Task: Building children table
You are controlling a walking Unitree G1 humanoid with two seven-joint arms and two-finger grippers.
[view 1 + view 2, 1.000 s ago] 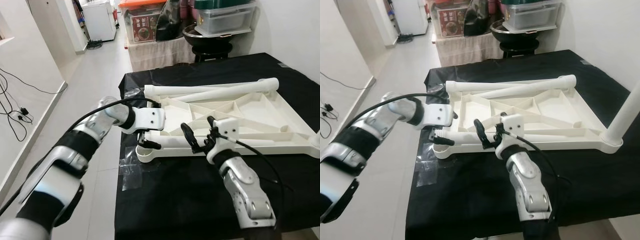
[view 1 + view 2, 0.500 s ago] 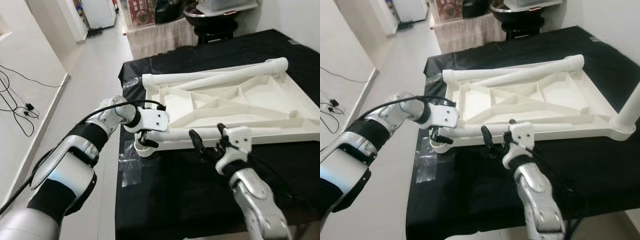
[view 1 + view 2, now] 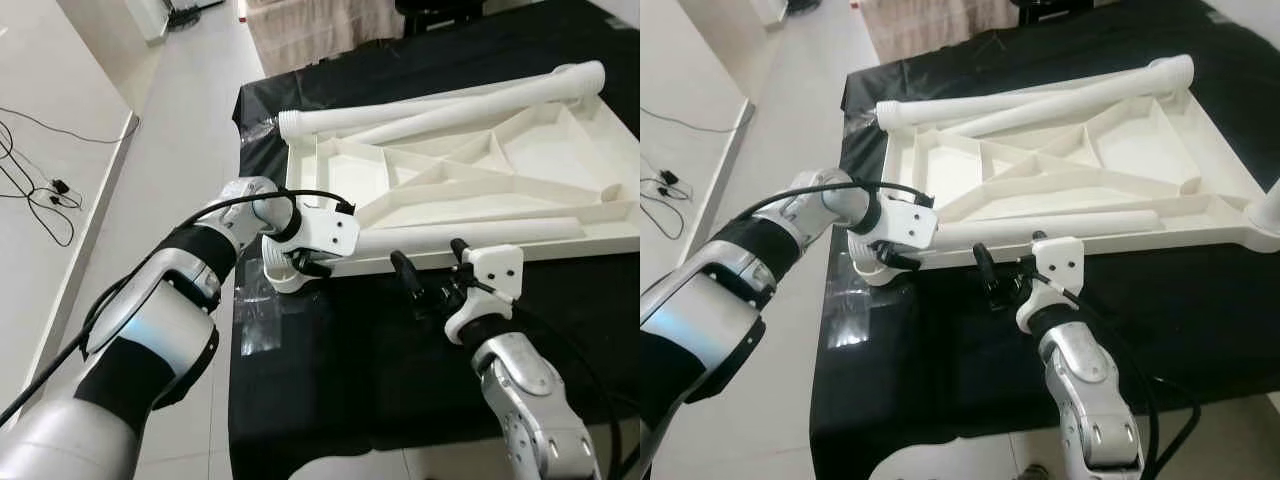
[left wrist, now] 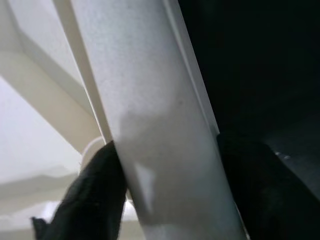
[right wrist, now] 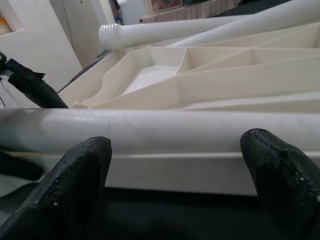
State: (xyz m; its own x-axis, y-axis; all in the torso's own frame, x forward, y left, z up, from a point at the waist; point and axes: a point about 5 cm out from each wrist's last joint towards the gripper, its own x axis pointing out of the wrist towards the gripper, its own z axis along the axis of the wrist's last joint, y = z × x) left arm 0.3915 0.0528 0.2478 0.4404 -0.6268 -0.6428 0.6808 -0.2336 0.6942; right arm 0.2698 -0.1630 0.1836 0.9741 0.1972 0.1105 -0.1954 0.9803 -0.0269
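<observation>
A white children's table top lies upside down on a black cloth. One white leg tube rests along its near rim. My left gripper is shut on the left end of that leg, beside the corner socket. In the left wrist view a black finger shows on each side of the tube. My right gripper stands open on the near side of the same leg, fingertips wide apart and not touching it. Another leg stands upright at the right corner.
Two more loose white legs lie crossed along the far rim. A clear plastic sheet lies on the cloth by the table's left edge. Beyond that edge is tiled floor with cables.
The head camera has tilted down and closer. My right gripper has drawn back from over the table rim to the near side of the leg. The left gripper keeps its hold.
</observation>
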